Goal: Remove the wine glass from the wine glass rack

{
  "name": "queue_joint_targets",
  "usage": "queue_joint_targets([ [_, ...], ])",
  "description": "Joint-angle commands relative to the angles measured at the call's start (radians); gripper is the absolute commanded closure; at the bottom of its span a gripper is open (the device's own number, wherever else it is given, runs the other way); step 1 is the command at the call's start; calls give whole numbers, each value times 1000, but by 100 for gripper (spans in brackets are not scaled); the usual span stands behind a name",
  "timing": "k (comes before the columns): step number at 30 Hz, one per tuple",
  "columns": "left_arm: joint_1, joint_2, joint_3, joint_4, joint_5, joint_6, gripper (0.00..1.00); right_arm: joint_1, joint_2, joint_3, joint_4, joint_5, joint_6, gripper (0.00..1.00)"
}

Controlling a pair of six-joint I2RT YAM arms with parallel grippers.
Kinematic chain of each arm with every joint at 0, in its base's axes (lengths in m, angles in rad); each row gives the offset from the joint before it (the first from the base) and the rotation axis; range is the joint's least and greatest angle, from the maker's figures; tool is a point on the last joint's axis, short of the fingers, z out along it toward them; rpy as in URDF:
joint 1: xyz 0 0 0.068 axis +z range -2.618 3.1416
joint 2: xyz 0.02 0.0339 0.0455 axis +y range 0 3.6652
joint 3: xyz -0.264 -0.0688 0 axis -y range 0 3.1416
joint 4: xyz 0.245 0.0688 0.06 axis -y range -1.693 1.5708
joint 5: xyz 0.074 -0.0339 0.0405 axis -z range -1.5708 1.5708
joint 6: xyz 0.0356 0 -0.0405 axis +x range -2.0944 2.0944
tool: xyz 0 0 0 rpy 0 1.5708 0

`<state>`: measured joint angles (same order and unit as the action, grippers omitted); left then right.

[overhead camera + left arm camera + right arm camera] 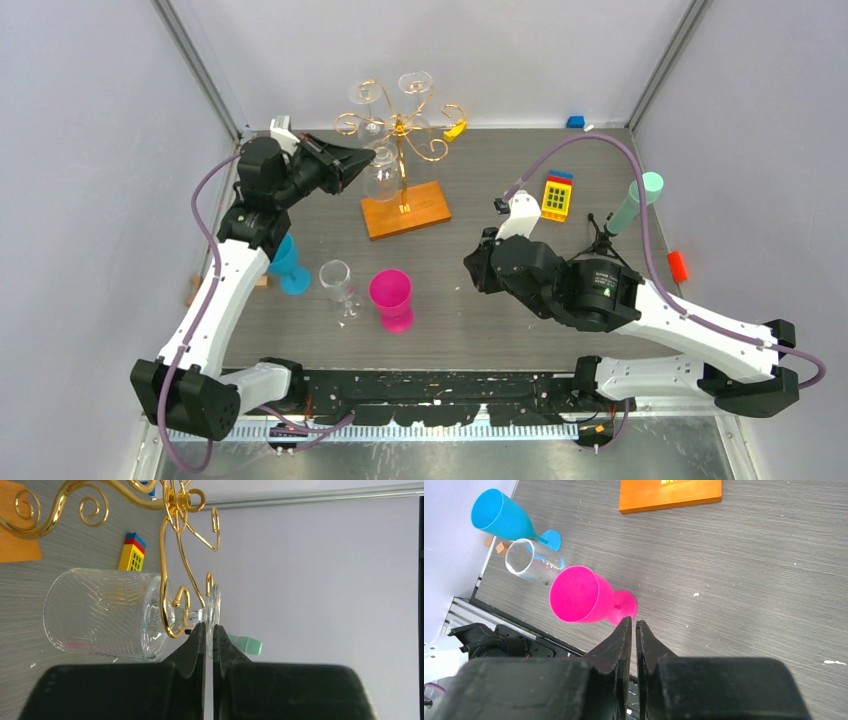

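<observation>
Glass hung bowl-down: find the wine glass [102, 614] on the left, nearer side of the wine glass rack [400, 125], stem slotted into a gold scroll arm [163, 590] and foot [215, 597] resting on the wire, now also held by the left gripper. Note the left gripper [209, 632] set side-on at foot level, jaws drawn almost together with the thin rim of the foot between the tips. Appears pinched on that rim rather than the bowl, presumably to keep the fingers outside the wire curl. Judge the step as grasp made, release from the rack not yet done. Expect to slide the stem out through the open end of the scroll rather than pull straight down. Watch for the wooden base [405, 208] tipping or skidding, with two more hanging glasses [413, 82] higher on the tree. Observe the right gripper [633, 624] held raised and well apart from the rack, jaws closed on nothing, tips just short of a pink goblet [581, 600] standing near a clear glass [531, 562] and a blue goblet [501, 515].
</observation>
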<state>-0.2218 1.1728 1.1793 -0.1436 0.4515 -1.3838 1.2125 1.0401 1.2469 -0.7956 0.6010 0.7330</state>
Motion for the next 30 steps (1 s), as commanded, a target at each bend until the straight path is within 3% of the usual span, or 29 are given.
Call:
queue_joint_targets([
  [1,15,-59,9,56,-14,-8,100,0,-23,1,46,36,18,87],
  [15,50,-41,4,72,-84,-16,100,1,-42,-13,45,41,27,87],
  [30,48,64,127,84,9,1,100,1,-52,-26,46,48,31,87],
])
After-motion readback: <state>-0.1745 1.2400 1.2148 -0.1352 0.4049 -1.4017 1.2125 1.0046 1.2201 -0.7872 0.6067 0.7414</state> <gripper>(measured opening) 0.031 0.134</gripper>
